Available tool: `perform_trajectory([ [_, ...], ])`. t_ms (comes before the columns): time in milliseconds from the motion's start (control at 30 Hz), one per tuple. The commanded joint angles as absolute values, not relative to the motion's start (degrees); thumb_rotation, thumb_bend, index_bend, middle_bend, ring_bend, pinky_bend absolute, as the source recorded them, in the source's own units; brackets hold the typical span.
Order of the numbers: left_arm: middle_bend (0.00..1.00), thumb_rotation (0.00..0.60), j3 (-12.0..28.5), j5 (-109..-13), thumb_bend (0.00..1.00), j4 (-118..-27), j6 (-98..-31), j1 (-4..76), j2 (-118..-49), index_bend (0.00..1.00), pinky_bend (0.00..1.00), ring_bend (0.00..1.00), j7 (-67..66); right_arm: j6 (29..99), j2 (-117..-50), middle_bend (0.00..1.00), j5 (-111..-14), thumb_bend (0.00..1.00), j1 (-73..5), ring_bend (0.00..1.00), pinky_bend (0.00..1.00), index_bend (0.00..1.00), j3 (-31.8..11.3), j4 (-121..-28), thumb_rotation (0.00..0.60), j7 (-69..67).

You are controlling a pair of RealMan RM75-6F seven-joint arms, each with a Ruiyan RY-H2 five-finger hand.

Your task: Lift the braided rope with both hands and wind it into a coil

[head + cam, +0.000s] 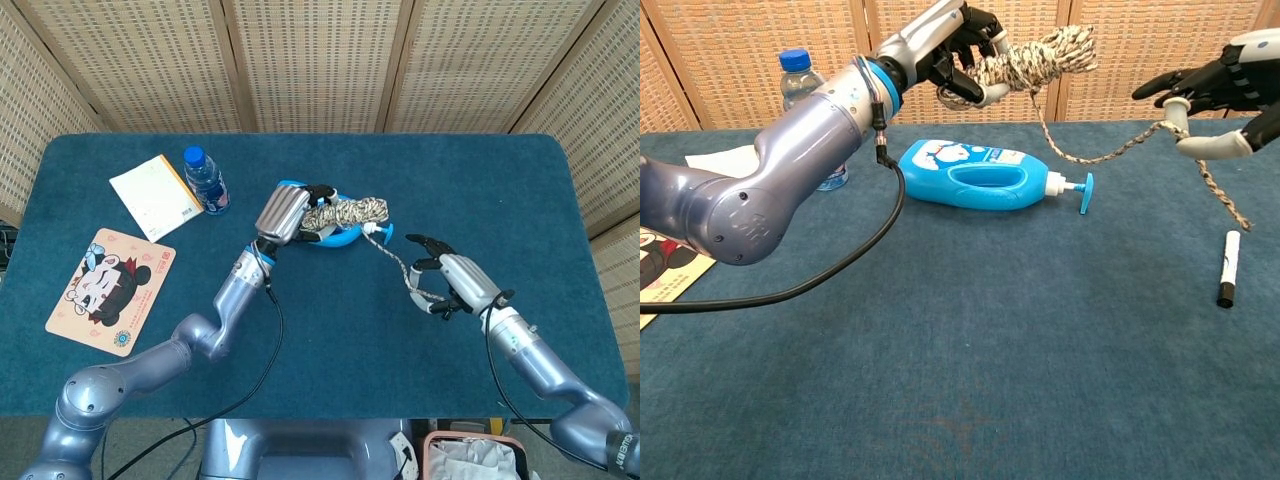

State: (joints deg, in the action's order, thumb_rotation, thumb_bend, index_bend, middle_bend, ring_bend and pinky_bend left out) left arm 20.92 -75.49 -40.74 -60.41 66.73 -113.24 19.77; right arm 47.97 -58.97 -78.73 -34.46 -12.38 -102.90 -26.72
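The braided rope (pixel 1045 52) is partly wound into a bundle, lifted above the table. My left hand (pixel 958 48) grips that bundle (pixel 350 212) at its left end; the same hand (pixel 292 212) shows mid-table in the head view. A loose strand (pixel 1095 152) sags from the bundle to my right hand (pixel 1218 92). There it passes between the thumb and the spread fingers, and the tail (pixel 1222 203) hangs down toward the table. In the head view the right hand (pixel 455 280) is to the right of the bundle and nearer to me, with the strand (pixel 395 256) leading to it.
A blue pump bottle (pixel 980 178) lies on its side under the bundle. A black-and-white marker (pixel 1229 268) lies below the rope's tail. At the left stand a water bottle (pixel 205 180), a paper card (pixel 155 196) and a cartoon mat (pixel 110 290). A black cable (pixel 840 270) hangs from the left arm.
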Motion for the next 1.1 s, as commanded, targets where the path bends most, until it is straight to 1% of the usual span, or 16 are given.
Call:
perform_trajectory([
  [33,0.61,0.6,20.62,-75.21,0.57,-39.37,-59.4,67.52,-114.12,0.78,0.67,0.58,16.1,51.13,-55.92,0.05,-84.45,0.47,-32.94,0.0,0.0,0.71,-11.22,-106.83,0.6,-30.1],
  [100,0.61,0.6,20.06,-75.52,0.57,-38.77,-59.09,67.61,-114.54,0.78,0.67,0.58,15.25,52.43,-54.57,0.05,-86.56,0.47,-32.91,0.0,0.0,0.71,-11.39,-108.74,0.6,-31.84],
  [233,0.61,0.6,19.7,-75.47,0.57,-37.76,-58.6,67.71,-115.9,0.78,0.67,0.58,14.97,52.72,-52.03,0.05,-88.03,0.47,-33.99,0.0,0.0,0.71,-12.24,-112.58,0.6,-34.87],
  [567,0.61,0.6,18.41,-76.27,0.57,-35.97,-58.07,67.56,-117.77,0.78,0.67,0.58,14.36,50.86,-50.17,0.05,-85.99,0.47,-37.58,0.0,0.0,0.71,-14.42,-118.34,0.6,-33.86],
  [733,0.61,0.6,16.92,-77.69,0.57,-35.73,-58.33,67.05,-117.73,0.78,0.67,0.58,14.72,49.43,-50.46,0.05,-81.5,0.47,-39.94,0.0,0.0,0.71,-16.41,-118.72,0.6,-31.58],
  [933,0.61,0.6,13.56,-81.39,0.57,-34.93,-59.45,66.51,-117.02,0.78,0.67,0.58,15.45,47.74,-49.86,0.05,-72.78,0.47,-43.57,0.0,0.0,0.71,-20.72,-118.95,0.6,-30.08],
  [1100,0.61,0.6,10.69,-84.95,0.57,-34.54,-61.2,66.26,-116.22,0.78,0.67,0.58,18.03,45.59,-49.53,0.05,-66.32,0.47,-46.85,0.0,0.0,0.71,-23.06,-117.31,0.6,-27.53],
])
